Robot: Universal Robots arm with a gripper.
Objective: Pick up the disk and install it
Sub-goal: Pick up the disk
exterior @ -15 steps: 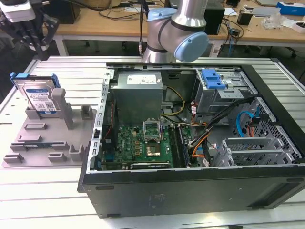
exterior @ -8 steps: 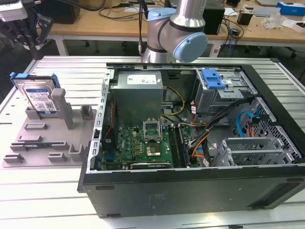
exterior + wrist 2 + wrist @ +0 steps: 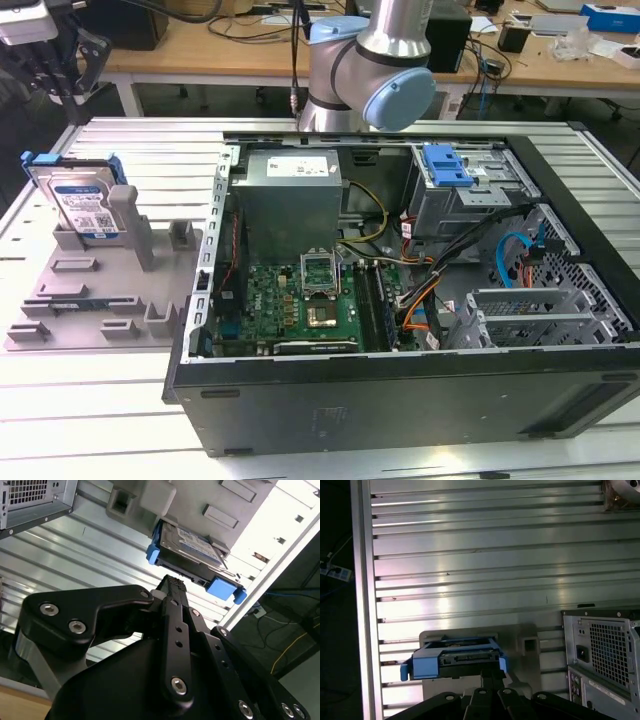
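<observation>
Aluminium slats are making up the bench (image 3: 120, 140), and the open PC case (image 3: 400, 410) is hogging most of it toward the exterior view's right, with the arm (image 3: 385, 60) rising at the far side behind it. Over on the exterior view's left a grey printed holder (image 3: 90, 290) is lying flat on the bench. The disk (image 3: 85, 205) is standing on edge in a slot at its far end, label facing the near side and blue rails (image 3: 70, 160) wrapping the top. It's sitting well apart from the drive cage (image 3: 470, 200) in the far right of the case, so nothing's installed yet.

In the second wrist view the claw (image 3: 171, 583) is hanging short of the disk with a clear gap. Its fingers (image 3: 172, 625) are looking pressed together with nothing between them.

My take on doing this pick right: the claw is needing to spread wide first, then square up so the fingers are landing on the two flat faces, not the rails. Centring along the top edge should be stopping any tipping. Pulling straight up out of the slot is probably what's keeping it from jamming on the grey posts (image 3: 125, 205).
</observation>
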